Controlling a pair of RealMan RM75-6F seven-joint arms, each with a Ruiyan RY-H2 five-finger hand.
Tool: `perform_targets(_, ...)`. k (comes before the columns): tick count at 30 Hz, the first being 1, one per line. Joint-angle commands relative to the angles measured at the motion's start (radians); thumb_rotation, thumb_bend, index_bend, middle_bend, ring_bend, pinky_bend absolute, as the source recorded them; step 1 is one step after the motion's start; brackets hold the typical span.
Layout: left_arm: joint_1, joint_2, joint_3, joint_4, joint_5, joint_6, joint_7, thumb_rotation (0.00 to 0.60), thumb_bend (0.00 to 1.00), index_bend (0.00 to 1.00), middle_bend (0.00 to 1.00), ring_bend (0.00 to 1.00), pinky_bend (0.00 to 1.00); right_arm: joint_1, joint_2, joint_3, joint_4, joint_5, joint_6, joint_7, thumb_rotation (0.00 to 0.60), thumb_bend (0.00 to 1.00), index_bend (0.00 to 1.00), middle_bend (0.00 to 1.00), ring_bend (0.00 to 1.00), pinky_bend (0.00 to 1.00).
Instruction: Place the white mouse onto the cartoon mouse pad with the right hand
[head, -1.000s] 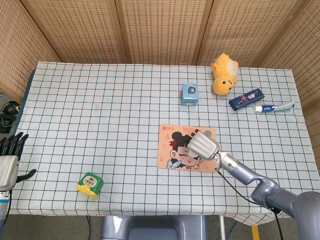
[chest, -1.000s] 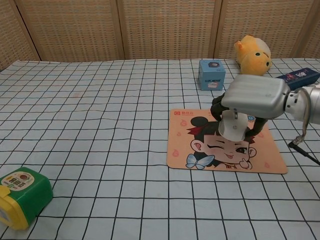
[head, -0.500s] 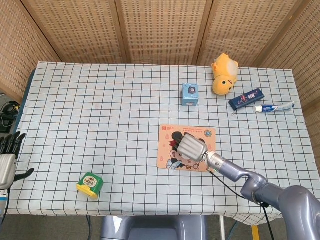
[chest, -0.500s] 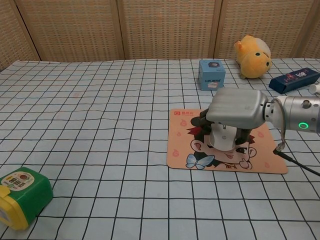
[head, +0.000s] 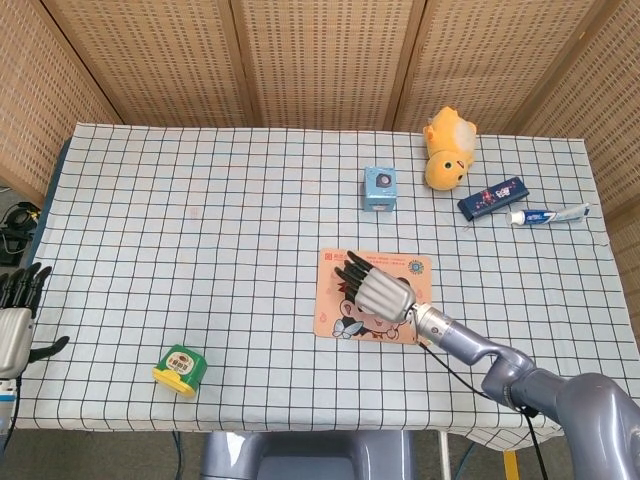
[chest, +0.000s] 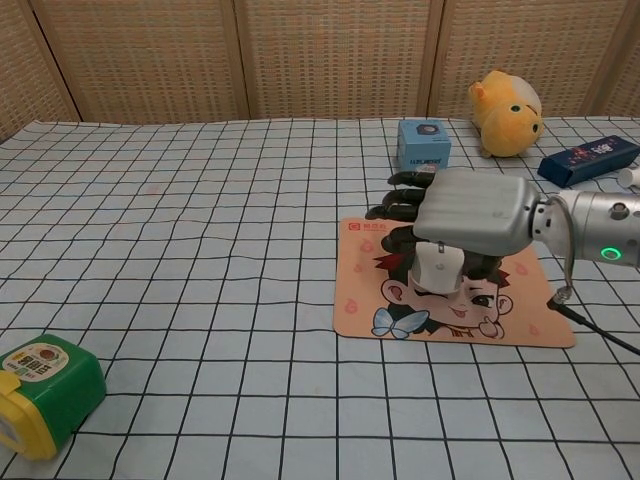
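Note:
The white mouse (chest: 437, 269) lies on the cartoon mouse pad (chest: 520, 320), over the drawn face, and shows only in the chest view. My right hand (chest: 470, 210) hovers just above it with its dark fingers (chest: 400, 196) stretched out toward the far left, not wrapped around the mouse. In the head view this right hand (head: 378, 288) covers the mouse and the middle of the pad (head: 415, 268). My left hand (head: 15, 320) waits at the table's left edge with its fingers apart and nothing in it.
A green and yellow tub (head: 180, 368) stands at the near left. Behind the pad are a small blue box (head: 380, 188), a yellow plush toy (head: 447, 150), a dark blue packet (head: 492, 197) and a toothpaste tube (head: 548, 214). A black cable (chest: 600, 335) trails right of the pad.
My right hand brought the mouse down and leftward onto the pad, then spread its fingers off it. The left hand stayed put.

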Motion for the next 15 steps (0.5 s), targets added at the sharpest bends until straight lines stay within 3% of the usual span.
perform_targets(1, 0.001, 0.002, 0.0, -0.002, 0.002, 0.003, -0.002, 0.6, 0.0, 0.0, 0.0, 0.0, 0.0, -0.017, 0.016, 0.0, -0.029, 0.008, 0.014, -0.049, 0.6, 0.15, 0.24, 0.08, 0.1, 0.02)
perform_targets(9, 0.006, 0.01, 0.003, -0.011, 0.011, 0.012, -0.01, 0.6, 0.0, 0.0, 0.0, 0.0, 0.0, -0.086, 0.096, 0.01, -0.134, 0.058, 0.057, -0.159, 0.6, 0.15, 0.21, 0.05, 0.08, 0.02)
perform_targets(15, 0.011, 0.013, 0.01, -0.018, 0.028, 0.027, -0.014, 0.6, 0.0, 0.0, 0.0, 0.0, 0.0, -0.218, 0.185, 0.048, -0.249, 0.156, 0.2, -0.162, 0.6, 0.15, 0.21, 0.04, 0.04, 0.02)
